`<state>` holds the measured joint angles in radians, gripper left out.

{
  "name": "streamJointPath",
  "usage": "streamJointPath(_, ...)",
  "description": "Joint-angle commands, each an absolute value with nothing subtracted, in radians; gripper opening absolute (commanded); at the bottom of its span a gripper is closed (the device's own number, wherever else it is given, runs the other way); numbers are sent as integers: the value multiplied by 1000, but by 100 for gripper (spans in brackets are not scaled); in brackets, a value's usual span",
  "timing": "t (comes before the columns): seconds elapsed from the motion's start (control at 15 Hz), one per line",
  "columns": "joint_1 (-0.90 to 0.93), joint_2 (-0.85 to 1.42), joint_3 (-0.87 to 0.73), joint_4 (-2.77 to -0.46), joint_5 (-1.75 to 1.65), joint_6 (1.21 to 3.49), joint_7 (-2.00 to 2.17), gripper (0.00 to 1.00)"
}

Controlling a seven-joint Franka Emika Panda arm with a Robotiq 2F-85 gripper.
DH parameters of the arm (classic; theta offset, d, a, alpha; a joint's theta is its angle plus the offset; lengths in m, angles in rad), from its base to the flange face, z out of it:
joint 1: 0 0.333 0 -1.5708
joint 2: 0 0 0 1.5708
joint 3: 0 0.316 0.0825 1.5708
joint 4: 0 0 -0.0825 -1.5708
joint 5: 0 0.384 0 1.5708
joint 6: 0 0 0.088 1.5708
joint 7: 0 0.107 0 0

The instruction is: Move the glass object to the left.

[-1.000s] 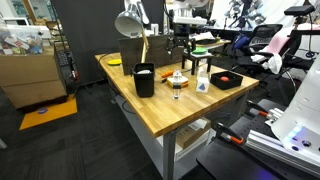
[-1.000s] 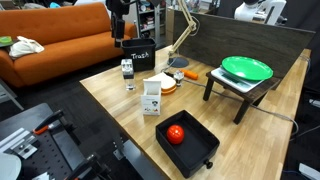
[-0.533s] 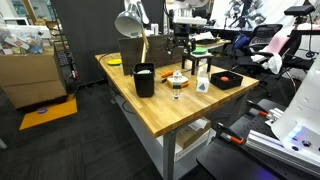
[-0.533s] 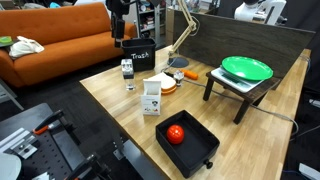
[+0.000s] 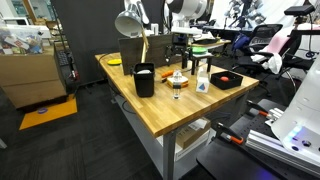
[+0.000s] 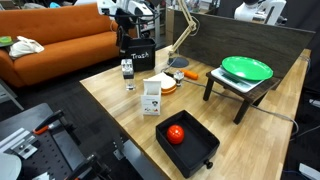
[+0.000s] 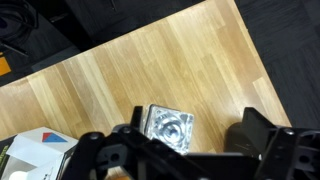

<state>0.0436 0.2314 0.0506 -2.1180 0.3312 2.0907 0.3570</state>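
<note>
The glass object (image 7: pixel 168 127) is a small clear glass seen from above in the wrist view, standing on the wooden table. It also shows in both exterior views (image 5: pixel 177 90) (image 6: pixel 127 70), next to the black container (image 5: pixel 144 78) (image 6: pixel 140 58). My gripper (image 7: pixel 192 135) is open and empty, well above the glass, with its dark fingers either side of it in the wrist view. In the exterior views the gripper (image 6: pixel 122 33) (image 5: pixel 180 42) hangs above the glass.
A small white box (image 6: pixel 152 97) (image 5: pixel 203 82) and a flat orange block (image 6: pixel 168 85) stand beside the glass. A black tray (image 6: pixel 195 150) holds a red ball. A green plate (image 6: pixel 246 68) sits on a stand. A lamp (image 5: pixel 130 22) stands at the back.
The arm's white upper part has moved a little lower above the black container. The things on the table have not moved.
</note>
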Motion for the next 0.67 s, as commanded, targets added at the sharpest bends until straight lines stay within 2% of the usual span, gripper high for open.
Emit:
streamJointPath(0.0,46,295,30,-2065,308,2053,372,100)
streamJointPath(0.6,57,315,23,-2062,299,2076,391,100)
